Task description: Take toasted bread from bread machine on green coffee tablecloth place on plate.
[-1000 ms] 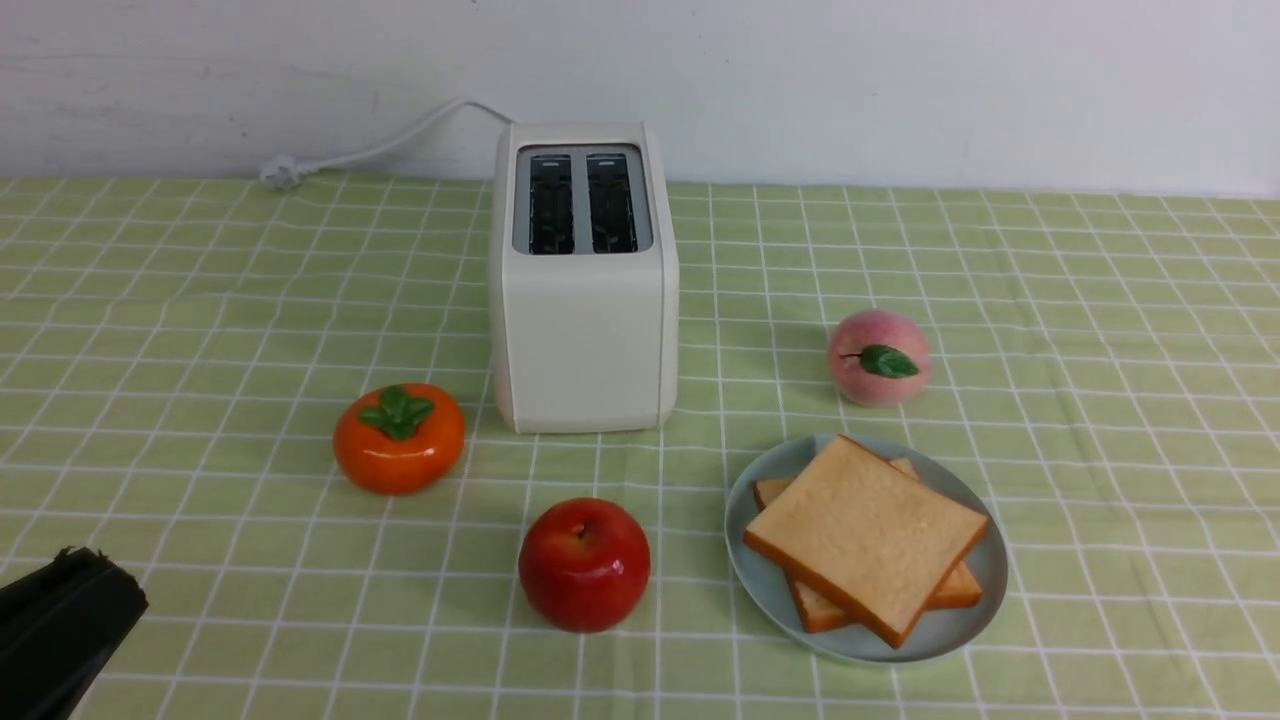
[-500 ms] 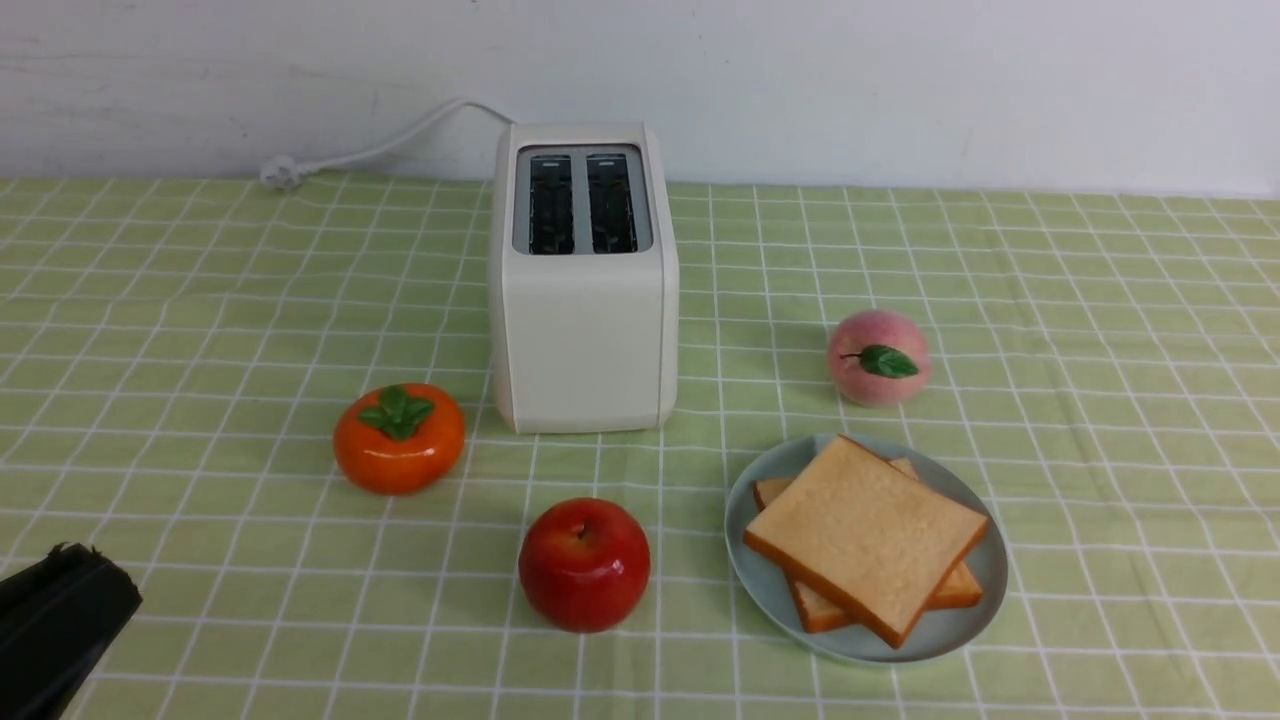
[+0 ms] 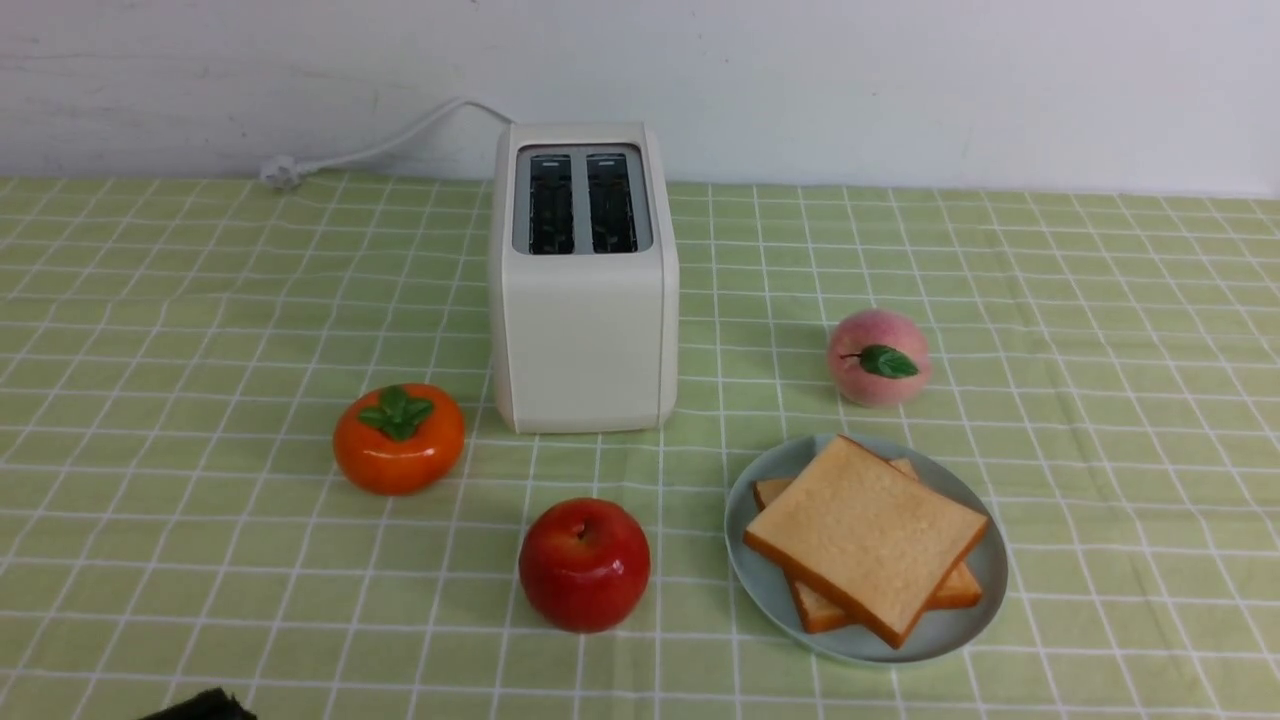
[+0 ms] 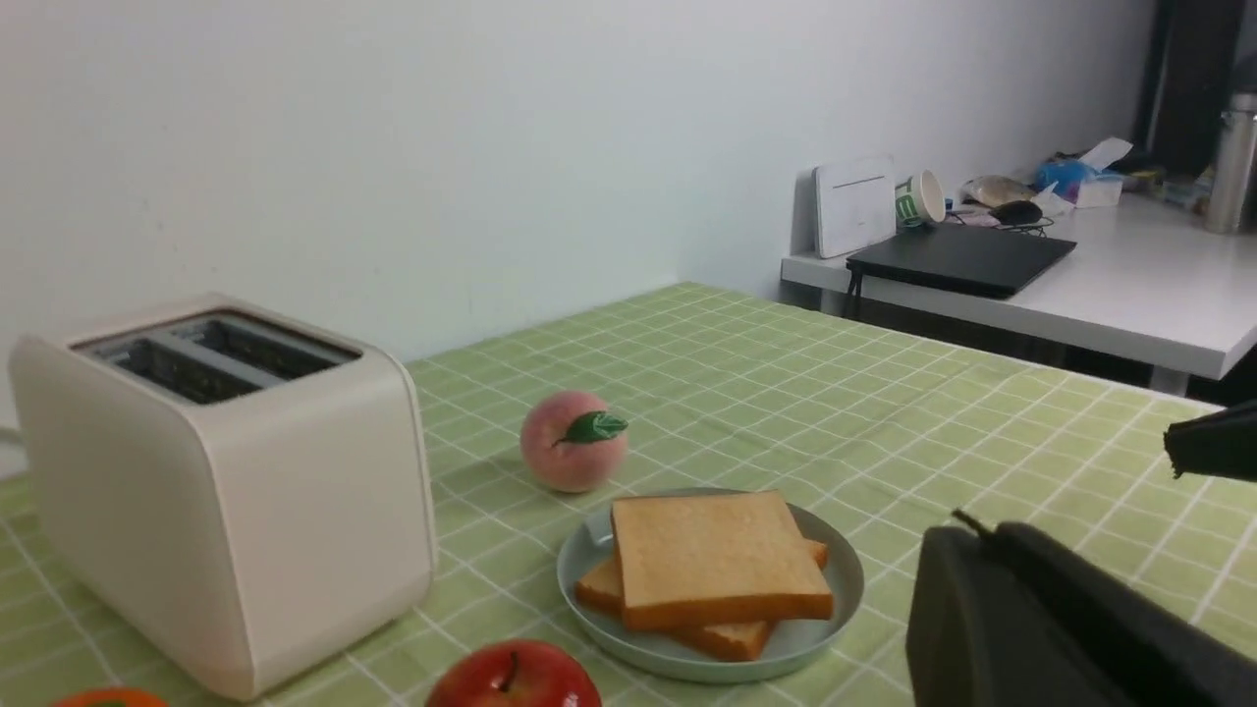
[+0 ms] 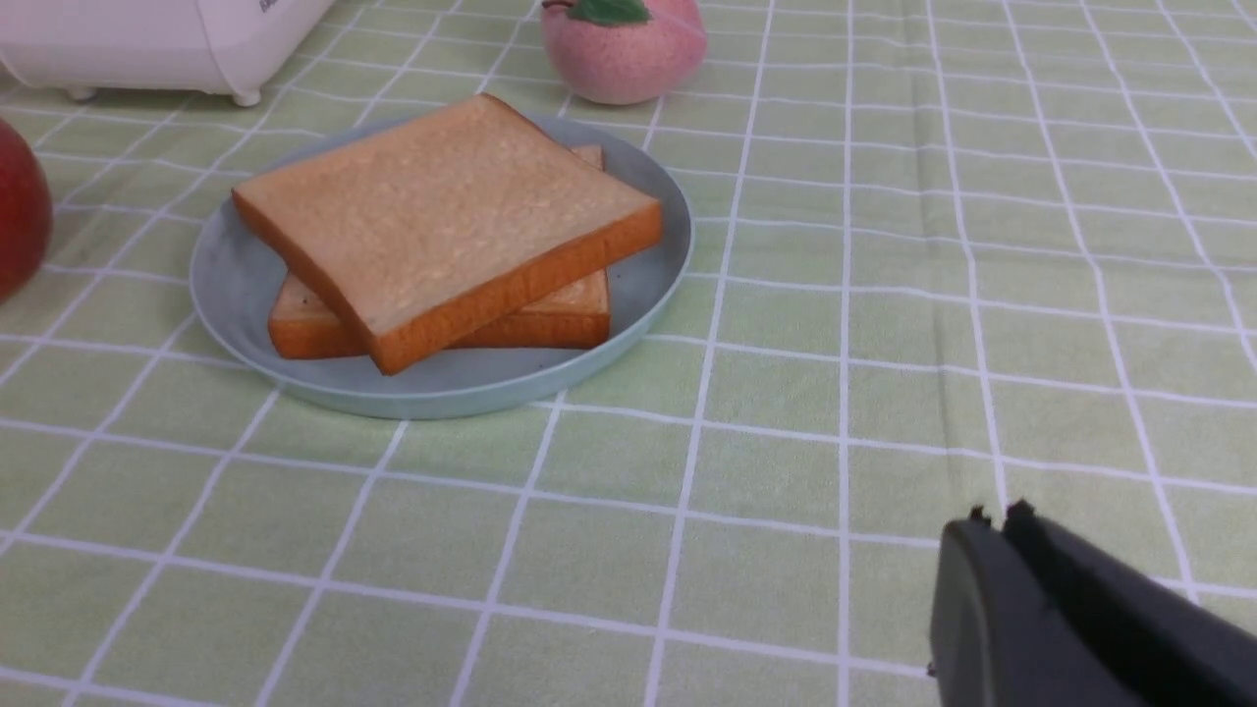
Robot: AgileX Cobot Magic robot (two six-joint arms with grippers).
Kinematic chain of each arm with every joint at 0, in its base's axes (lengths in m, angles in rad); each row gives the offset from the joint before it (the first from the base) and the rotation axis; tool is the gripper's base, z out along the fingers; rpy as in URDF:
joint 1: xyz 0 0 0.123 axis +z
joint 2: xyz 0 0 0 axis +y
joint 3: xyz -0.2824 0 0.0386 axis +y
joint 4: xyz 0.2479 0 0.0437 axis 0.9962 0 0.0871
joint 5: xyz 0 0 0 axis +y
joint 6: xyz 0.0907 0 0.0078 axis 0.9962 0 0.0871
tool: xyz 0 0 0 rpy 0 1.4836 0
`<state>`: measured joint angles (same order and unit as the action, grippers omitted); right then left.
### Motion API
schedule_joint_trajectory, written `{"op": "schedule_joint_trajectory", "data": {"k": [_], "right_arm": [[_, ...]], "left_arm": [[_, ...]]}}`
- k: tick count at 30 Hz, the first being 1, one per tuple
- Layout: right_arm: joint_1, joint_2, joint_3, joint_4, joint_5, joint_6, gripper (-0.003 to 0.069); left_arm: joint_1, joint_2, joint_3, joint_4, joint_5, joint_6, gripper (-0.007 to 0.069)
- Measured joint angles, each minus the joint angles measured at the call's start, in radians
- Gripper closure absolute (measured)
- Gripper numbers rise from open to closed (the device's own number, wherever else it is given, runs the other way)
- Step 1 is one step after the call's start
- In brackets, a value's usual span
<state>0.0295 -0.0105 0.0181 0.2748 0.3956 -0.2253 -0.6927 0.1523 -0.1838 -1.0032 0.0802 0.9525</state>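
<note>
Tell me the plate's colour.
Plain pale blue-green plate, no pattern; the right wrist view shows it best.

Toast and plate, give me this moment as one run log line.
toast: two slices stacked on plate | toaster: slots empty | left gripper: shut, empty | right gripper: shut, empty | task: looks done

I see the green coffee tablecloth [image 3: 1100, 300] slightly creased. Directly on it: bread machine [image 3: 583, 330], plate [image 3: 760, 580], persimmon [image 3: 398, 438], apple [image 3: 584, 564], peach [image 3: 878, 357].
</note>
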Motion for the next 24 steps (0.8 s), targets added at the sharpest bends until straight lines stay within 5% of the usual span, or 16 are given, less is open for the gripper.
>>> {"op": "schedule_joint_trajectory", "data": {"k": [11,17,18,21,24], "right_arm": [[0.0,0.0,0.0,0.0,0.0,0.0,0.0627],[0.0,0.0,0.0,0.0,0.0,0.0,0.0619],[0.0,0.0,0.0,0.0,0.0,0.0,0.0617],[0.0,0.0,0.0,0.0,0.0,0.0,0.0614],[0.0,0.0,0.0,0.0,0.0,0.0,0.061]], "left_arm": [[0.0,0.0,0.013,0.075,-0.08,-0.109,0.0638],[0.034,0.0,0.039,0.468,-0.134,-0.376,0.0638],[0.088,0.0,0.047,0.599,-0.142,-0.524,0.0638],[0.204,0.0,0.066,0.751,-0.147,-0.724,0.0638],[0.318,0.0,0.091,0.832,-0.144,-0.83,0.0638]]}}
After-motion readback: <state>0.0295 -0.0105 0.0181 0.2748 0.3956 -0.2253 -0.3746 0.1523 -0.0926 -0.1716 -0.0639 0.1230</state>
